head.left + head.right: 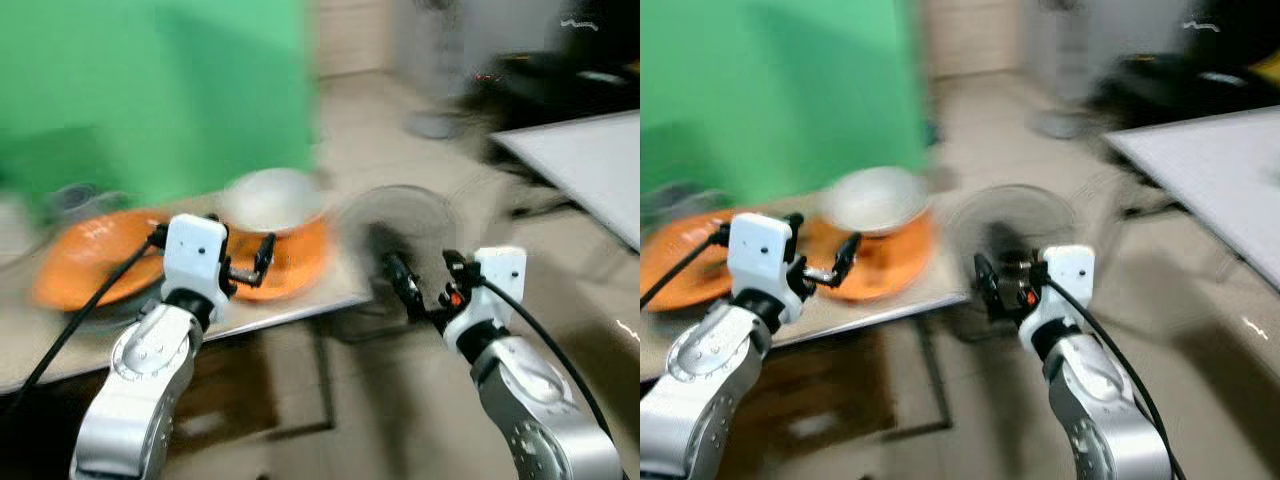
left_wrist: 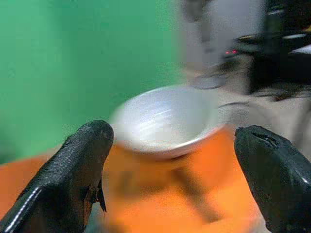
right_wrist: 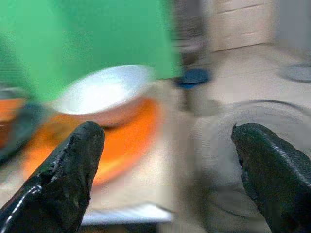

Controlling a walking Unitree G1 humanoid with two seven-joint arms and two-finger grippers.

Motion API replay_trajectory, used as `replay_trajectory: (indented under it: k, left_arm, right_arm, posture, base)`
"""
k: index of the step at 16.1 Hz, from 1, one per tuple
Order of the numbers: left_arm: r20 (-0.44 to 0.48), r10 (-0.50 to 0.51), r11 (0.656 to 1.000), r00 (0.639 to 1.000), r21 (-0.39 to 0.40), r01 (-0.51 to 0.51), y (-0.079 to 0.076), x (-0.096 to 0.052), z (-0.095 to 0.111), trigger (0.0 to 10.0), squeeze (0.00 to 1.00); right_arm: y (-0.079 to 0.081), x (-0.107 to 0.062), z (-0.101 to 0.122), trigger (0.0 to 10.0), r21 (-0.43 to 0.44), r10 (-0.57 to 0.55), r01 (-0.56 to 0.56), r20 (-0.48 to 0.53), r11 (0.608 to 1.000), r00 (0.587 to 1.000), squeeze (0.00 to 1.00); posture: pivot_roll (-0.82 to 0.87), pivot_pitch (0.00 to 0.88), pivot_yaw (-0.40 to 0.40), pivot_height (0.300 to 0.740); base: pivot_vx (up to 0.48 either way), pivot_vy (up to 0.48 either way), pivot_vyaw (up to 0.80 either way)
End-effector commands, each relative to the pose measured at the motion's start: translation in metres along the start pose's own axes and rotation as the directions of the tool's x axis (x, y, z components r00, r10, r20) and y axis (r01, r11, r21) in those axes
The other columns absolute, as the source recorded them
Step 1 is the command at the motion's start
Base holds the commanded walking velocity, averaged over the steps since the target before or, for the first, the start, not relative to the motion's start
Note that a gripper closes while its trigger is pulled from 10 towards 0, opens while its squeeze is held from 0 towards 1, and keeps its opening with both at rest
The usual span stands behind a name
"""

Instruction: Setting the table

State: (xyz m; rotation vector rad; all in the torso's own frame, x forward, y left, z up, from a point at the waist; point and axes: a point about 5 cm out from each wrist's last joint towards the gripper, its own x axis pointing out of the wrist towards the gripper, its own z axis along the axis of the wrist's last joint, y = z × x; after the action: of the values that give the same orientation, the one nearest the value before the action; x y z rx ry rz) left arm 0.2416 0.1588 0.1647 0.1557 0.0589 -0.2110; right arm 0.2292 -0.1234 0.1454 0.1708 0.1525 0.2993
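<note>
The views are blurred by motion. A white bowl [image 1: 272, 198] sits on an orange plate [image 1: 300, 262] on a low table [image 1: 300, 305]. An orange bowl on a dark green plate [image 1: 95, 255] lies further left on the same table. My left gripper [image 1: 250, 262] is open just in front of the bowl and over the near rim of its plate; in the left wrist view the bowl [image 2: 165, 119] lies between the two fingers [image 2: 73, 170]. My right gripper [image 1: 428, 285] is open and holds nothing, hanging off the table's right end over the floor. Its wrist view looks towards the bowl [image 3: 104, 92].
A green screen [image 1: 150, 90] stands behind the low table. A round grey fan-like thing [image 1: 400, 215] is on the floor just right of the table's corner. A white table [image 1: 590, 160] stands at the right, with dark objects [image 1: 560, 70] behind it.
</note>
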Motion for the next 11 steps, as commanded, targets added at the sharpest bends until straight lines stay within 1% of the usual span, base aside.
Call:
replay_trajectory:
  k: [1, 5, 9, 10, 11]
  left_arm:
    - [-0.003, 0.004, 1.000, 1.000, -0.002, -0.004, 0.001, 0.001, 0.000, 10.0, 0.00]
    - [-0.002, 0.001, 1.000, 1.000, -0.004, -0.001, 0.000, 0.002, 0.001, 10.0, 0.00]
    - [-0.001, -0.007, 1.000, 1.000, -0.002, 0.007, -0.002, 0.001, 0.000, 10.0, 0.00]
    - [0.001, -0.008, 1.000, 1.000, -0.001, 0.008, -0.003, 0.002, 0.001, 10.0, 0.00]
    - [0.006, -0.011, 1.000, 1.000, -0.001, 0.011, -0.003, 0.003, 0.001, 10.0, 0.00]
  right_arm:
    - [0.003, -0.001, 0.001, 10.0, 0.000, 0.009, -0.009, 0.005, 1.000, 1.000, 1.00]
    - [-0.001, 0.001, 0.006, 10.0, -0.011, 0.003, -0.003, 0.014, 1.000, 1.000, 1.00]
    - [-0.006, 0.007, 0.017, 10.0, -0.023, -0.013, 0.014, 0.044, 1.000, 0.999, 1.00]
    - [-0.007, 0.008, 0.018, 10.0, -0.026, -0.014, 0.015, 0.046, 1.000, 0.999, 1.00]
    - [-0.010, 0.010, 0.020, 10.0, -0.023, -0.034, 0.035, 0.050, 0.999, 0.998, 1.00]
  posture:
    - [0.12, 0.000, 0.053, 0.740]
    - [0.12, 0.000, 0.049, 0.740]
    - [0.13, 0.000, 0.040, 0.740]
    - [0.13, 0.000, 0.036, 0.740]
    - [0.13, 0.000, 0.034, 0.740]
  base:
    - [0.289, 0.000, 0.00]
    - [0.285, 0.000, 0.00]
    - [0.287, 0.000, 0.80]
    - [0.285, 0.000, 0.46]
    - [0.285, 0.000, 0.00]
